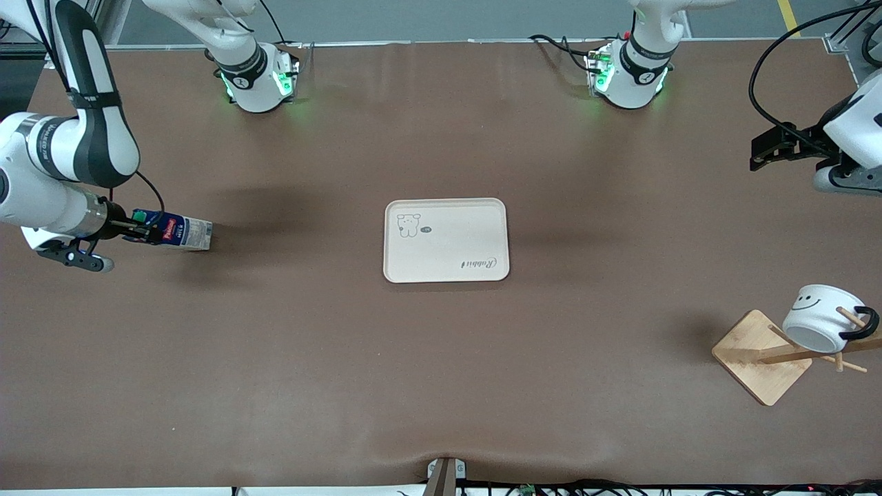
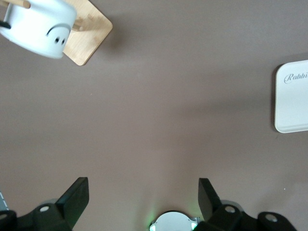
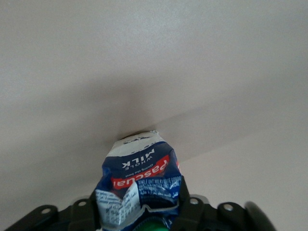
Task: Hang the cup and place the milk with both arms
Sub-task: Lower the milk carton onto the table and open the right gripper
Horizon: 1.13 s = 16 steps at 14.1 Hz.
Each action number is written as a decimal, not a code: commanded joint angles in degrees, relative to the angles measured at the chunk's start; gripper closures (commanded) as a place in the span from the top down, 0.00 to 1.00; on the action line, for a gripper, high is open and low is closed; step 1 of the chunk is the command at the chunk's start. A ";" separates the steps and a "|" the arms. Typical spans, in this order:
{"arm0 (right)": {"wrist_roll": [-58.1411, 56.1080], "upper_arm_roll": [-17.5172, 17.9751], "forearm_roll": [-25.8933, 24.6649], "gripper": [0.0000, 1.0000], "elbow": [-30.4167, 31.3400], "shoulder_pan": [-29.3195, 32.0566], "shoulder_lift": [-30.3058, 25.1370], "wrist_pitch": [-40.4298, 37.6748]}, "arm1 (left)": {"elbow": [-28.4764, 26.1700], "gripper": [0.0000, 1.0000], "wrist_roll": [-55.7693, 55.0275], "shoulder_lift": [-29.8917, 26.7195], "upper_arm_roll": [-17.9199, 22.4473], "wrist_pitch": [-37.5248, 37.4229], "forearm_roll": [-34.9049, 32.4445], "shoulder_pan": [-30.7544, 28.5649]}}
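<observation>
The cup (image 1: 823, 317), white with a black smiley face, hangs by its black handle on a peg of the wooden rack (image 1: 758, 355) near the left arm's end of the table. It also shows in the left wrist view (image 2: 41, 26). My left gripper (image 1: 758, 153) is open and empty, up in the air over the table's edge at that end; it shows open in its wrist view (image 2: 143, 195). My right gripper (image 1: 146, 231) is opening around the milk (image 1: 180, 232), gripping its cap end and holding it sideways over the table at the right arm's end. The milk (image 3: 139, 178) fills the space between the gripper's (image 3: 139, 201) fingers.
A cream tray (image 1: 446, 272) with a printed bear lies in the middle of the table, and one corner of it shows in the left wrist view (image 2: 288, 120). The rack's base also shows in that view (image 2: 91, 36). The two arm bases glow green along the table's farthest edge.
</observation>
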<state>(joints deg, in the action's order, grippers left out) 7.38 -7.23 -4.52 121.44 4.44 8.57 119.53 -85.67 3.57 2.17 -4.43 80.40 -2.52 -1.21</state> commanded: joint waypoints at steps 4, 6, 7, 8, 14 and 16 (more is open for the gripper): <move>-0.26 1.08 -1.37 1.00 2.83 1.19 -2.33 -0.08 | -1.34 1.00 -6.03 -1.12 1.09 3.36 0.76 0.86; -0.26 1.08 -1.37 1.00 2.92 1.19 -2.42 -0.08 | -1.34 1.00 -8.12 -1.12 1.09 3.54 0.76 0.69; -0.18 1.08 -1.37 1.00 2.92 1.19 -2.42 -0.17 | -1.42 1.00 -11.70 -1.12 1.00 3.54 0.85 0.25; 0.09 1.08 -1.37 1.00 2.57 1.19 -2.42 -0.26 | -1.25 1.00 -14.09 -1.55 0.91 3.54 1.11 0.25; 0.70 1.08 -0.93 1.00 -9.27 0.49 -1.37 -9.57 | -0.81 1.00 -14.20 -3.66 -0.06 -0.06 1.20 0.16; -0.26 1.08 -0.93 1.00 -14.98 0.57 -0.93 -10.97 | -0.90 1.00 -14.20 -3.93 0.21 -0.15 1.29 0.07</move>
<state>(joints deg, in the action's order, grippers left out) 7.36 -6.93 -4.54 111.69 4.43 7.60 111.36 -85.90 -9.98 -0.73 -4.52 80.82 -2.18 -1.03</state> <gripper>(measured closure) 0.000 0.000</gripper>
